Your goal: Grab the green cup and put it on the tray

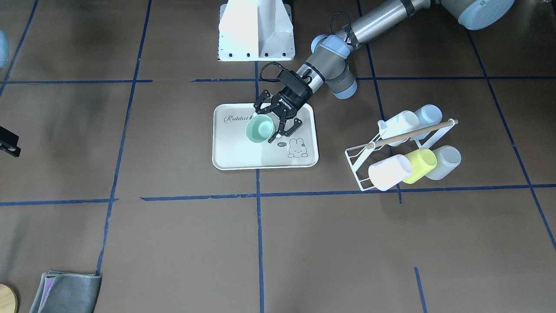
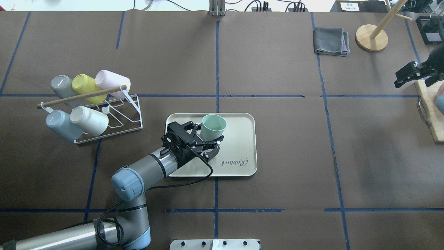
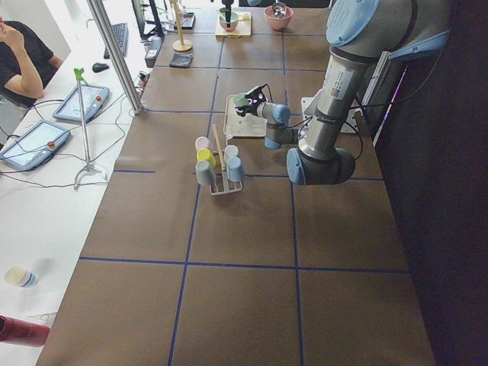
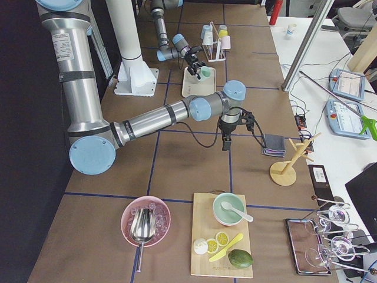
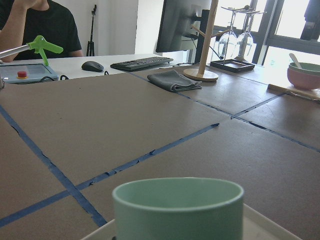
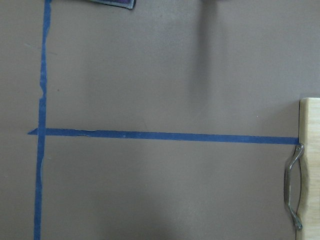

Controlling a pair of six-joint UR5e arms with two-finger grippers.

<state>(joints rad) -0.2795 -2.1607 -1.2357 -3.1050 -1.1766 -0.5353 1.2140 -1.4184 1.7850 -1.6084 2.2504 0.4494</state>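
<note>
**Q:** Overhead view, starting nearest the robot: what comes first?

**A:** The left gripper (image 2: 210,135) reaches in from 7 o'clock, low over the tray (image 2: 239,135), with its jaws spread wide. The green cup (image 2: 214,125) leans between the fingertips, at 1 o'clock from the wrist, in the tray's far half.

**Q:** How does the cup lie?

**A:** It is tilted with its mouth leaning away from the robot, so its long axis is slanted. It looks still held, so the next move is probably to set it upright on the tray.

**Q:** What can't be made out?

**A:** Whether the cup touches the tray. The left wrist view cuts off the cup's base and shows no fingers. Farther off, at 3 o'clock by the frame edge, the right gripper (image 2: 414,74) hangs well apart from the tray. Its jaws are spread.
</note>
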